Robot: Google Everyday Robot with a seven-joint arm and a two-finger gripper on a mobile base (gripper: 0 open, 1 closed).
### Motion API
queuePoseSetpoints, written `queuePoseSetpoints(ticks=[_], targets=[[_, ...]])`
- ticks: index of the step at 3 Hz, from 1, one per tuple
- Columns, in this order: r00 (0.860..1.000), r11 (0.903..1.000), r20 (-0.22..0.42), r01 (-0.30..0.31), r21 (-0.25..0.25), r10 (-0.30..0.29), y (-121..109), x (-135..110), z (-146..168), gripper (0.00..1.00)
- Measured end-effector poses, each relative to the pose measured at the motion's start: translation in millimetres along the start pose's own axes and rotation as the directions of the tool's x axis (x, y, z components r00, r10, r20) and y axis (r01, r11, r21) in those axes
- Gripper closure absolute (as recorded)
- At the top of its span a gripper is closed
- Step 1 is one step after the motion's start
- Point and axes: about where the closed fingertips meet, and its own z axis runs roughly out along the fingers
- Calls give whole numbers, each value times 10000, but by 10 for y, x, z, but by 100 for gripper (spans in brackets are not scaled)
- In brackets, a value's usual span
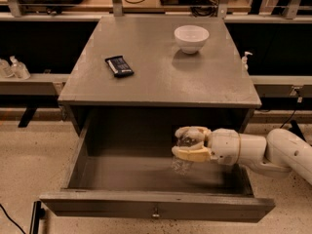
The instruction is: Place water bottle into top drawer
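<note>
The top drawer of the grey cabinet stands pulled out, with its flat front panel and small metal knob toward me. My gripper reaches in from the right over the drawer's middle and is shut on the water bottle. The clear bottle hangs upright between the cream fingers, with its ribbed lower body showing below them, close above the drawer floor. Its cap and label are hidden by the fingers.
On the cabinet top lie a dark snack bar at the left and a white bowl at the back right. A small pump dispenser bottle stands on the shelf to the right. Two bottles stand at far left.
</note>
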Motion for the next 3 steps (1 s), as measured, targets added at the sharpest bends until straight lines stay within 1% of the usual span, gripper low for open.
queuePoseSetpoints(ticks=[1, 2, 3], targets=[[9979, 9999, -634, -121, -38, 119, -61, 149, 61, 82], [9982, 9999, -597, -115, -94, 109, -48, 140, 84, 51], [9982, 9999, -594, -113, -131, 105, -40, 136, 102, 28]])
